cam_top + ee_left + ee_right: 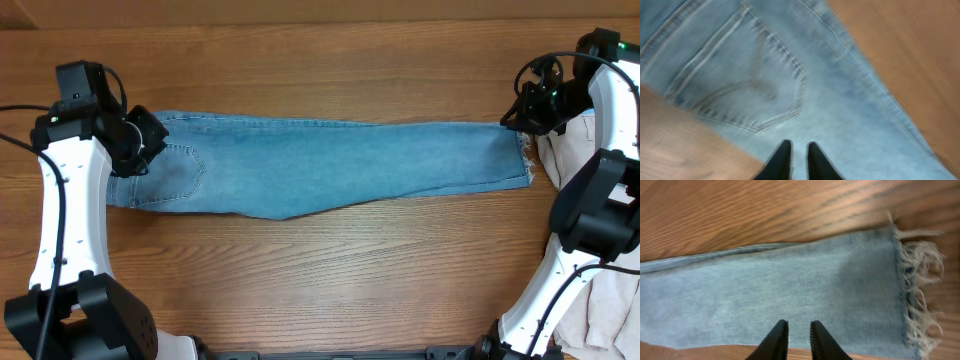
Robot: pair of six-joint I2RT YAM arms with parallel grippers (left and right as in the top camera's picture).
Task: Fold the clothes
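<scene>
The light blue faded denim jeans (330,160) are laid flat and lengthwise across the brown wooden table (320,285), with the waistband at the left end and the frayed hem (920,280) at the right end. Wide bare wood is left open above the jeans' straight upper edge. More is left below their lower edge, which is slanted and runs out to a shallow point near the middle of the garment. Beyond the waistband end only a narrow strip of wood is seen. At that end the black left gripper (150,145) is held over the jeans' upper corner, just above the stitched back pocket (755,85). In the left wrist view its two dark fingers (782,160) are drawn together to a thin slit and held above the denim beside the pocket's pointed bottom. At the hem end the black right gripper (515,118) is placed at the jeans' upper corner. In the right wrist view its fingers (777,340) are likewise brought nearly together and held above a long edge of the leg, a little short of the white fringe. Just beyond the hem, the crumpled cream trousers (562,150) are heaped beside the jeans; whether the fringe is touched by them cannot be told.
</scene>
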